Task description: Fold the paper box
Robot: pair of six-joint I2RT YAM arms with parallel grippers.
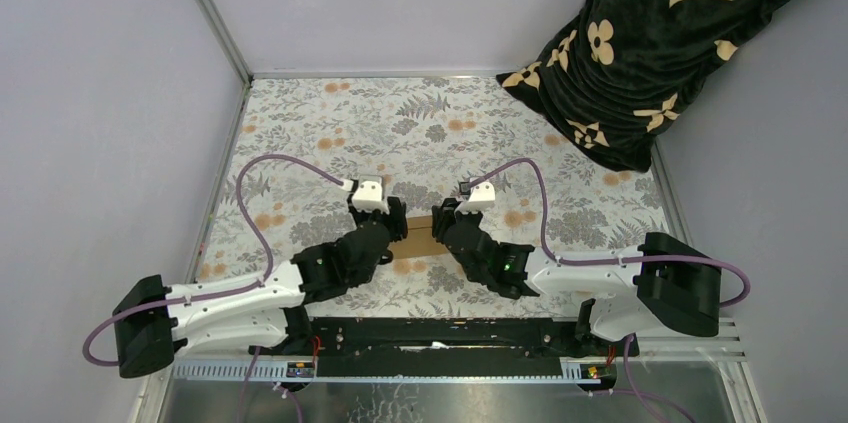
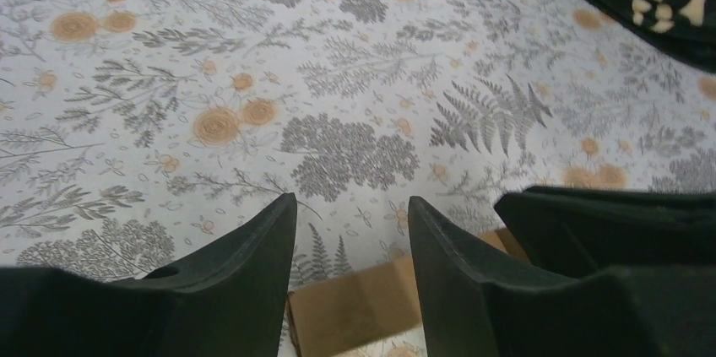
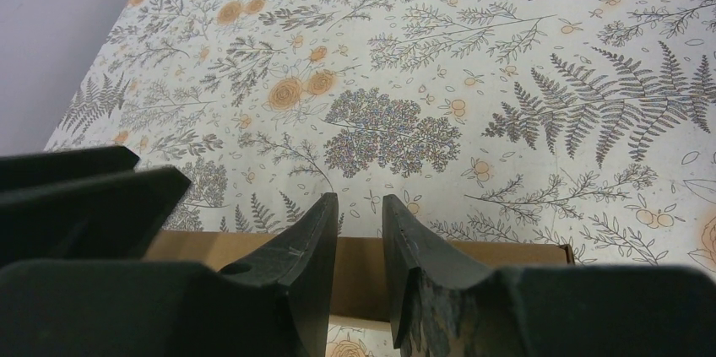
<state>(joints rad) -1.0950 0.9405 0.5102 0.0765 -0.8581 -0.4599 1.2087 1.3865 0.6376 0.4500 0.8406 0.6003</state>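
paper box (image 1: 420,235) held up above mid-bench, closer to the near edge, over the floral bench (image 1: 330,123). left gripper (image 1: 395,221) at its left end, jaws roughly half apart, gripping nothing. right gripper (image 1: 445,218) at its right end, jaws parted by a narrow gap, cardboard showing beyond it, the box clamped. black gold-flowered blanket (image 1: 650,53) heaped at the far right corner.

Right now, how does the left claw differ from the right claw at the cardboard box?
The left claw stands about half open, while the right claw shows only a narrow gap. The left claw sits at the left end of the paper box, the right claw at its right end. Both have black fingers and sit at the box, well above the bench.
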